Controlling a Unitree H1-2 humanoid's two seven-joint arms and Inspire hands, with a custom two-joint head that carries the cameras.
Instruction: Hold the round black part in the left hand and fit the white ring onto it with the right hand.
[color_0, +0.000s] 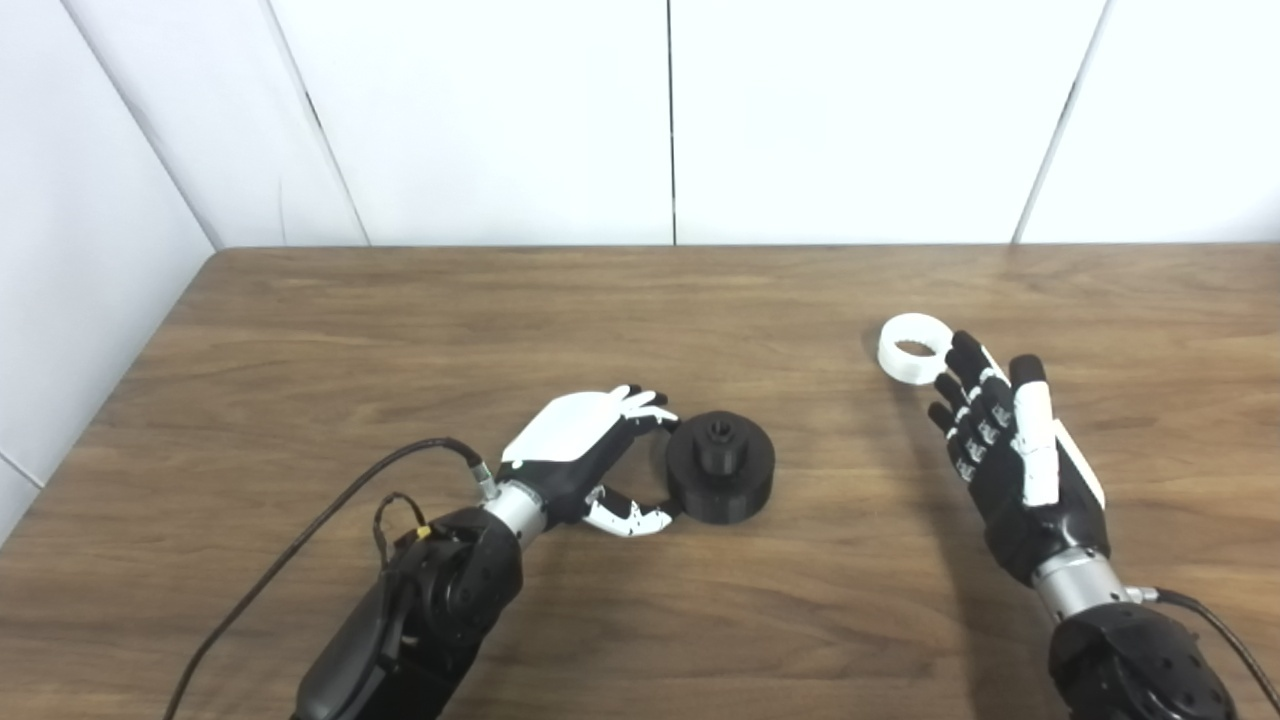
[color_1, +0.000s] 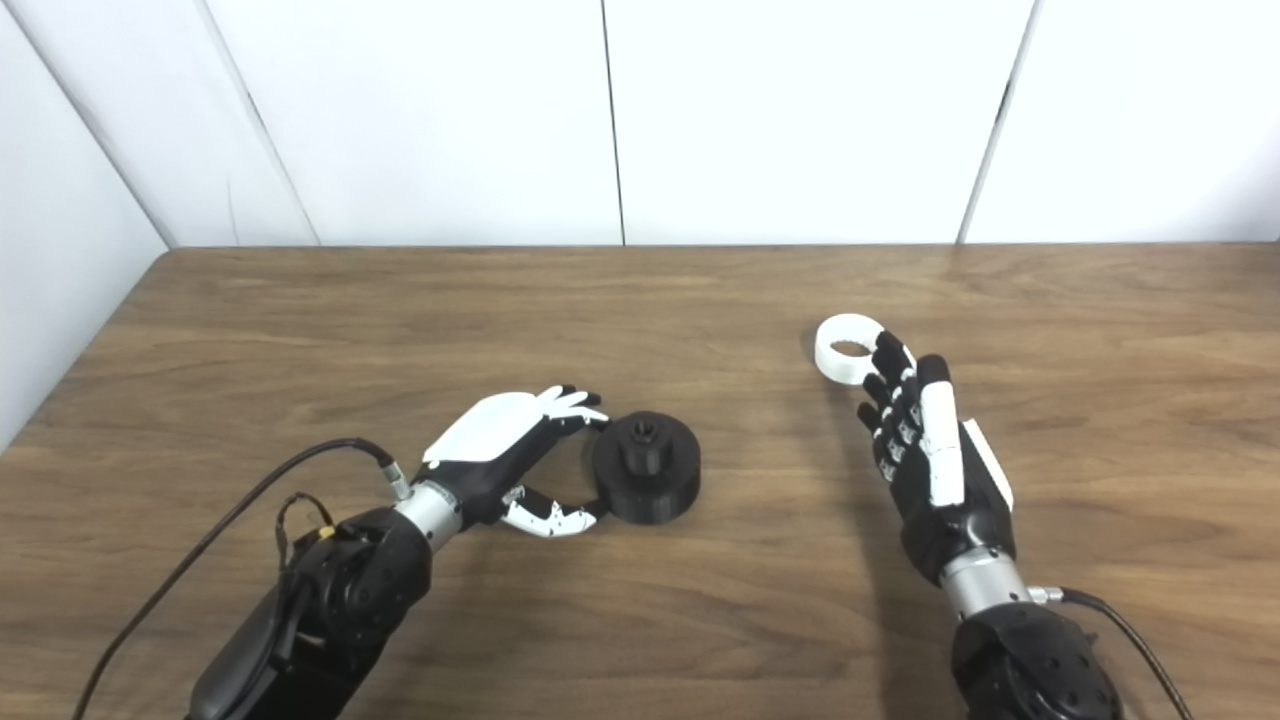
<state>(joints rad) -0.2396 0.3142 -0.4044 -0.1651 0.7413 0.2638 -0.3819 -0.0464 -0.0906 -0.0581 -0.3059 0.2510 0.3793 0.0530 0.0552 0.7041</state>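
Left eye view: the round black part (color_0: 720, 468) lies flat on the tabletop (color_0: 640, 300) at lower centre, the left hand (color_0: 585, 462) cupped against its left side without grasping it. At centre right, the white ring (color_0: 914, 347) lies flat by the fingertips of the released, flat right hand (color_0: 1010, 450).

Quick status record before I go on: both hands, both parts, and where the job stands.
left hand: open, fingers and thumb either side of the black part, grip not closed
black part: on the table, hub upward
right hand: open, empty, fingertips at the ring
ring: flat on the table, not lifted
stage: neither part picked up; ring not fitted
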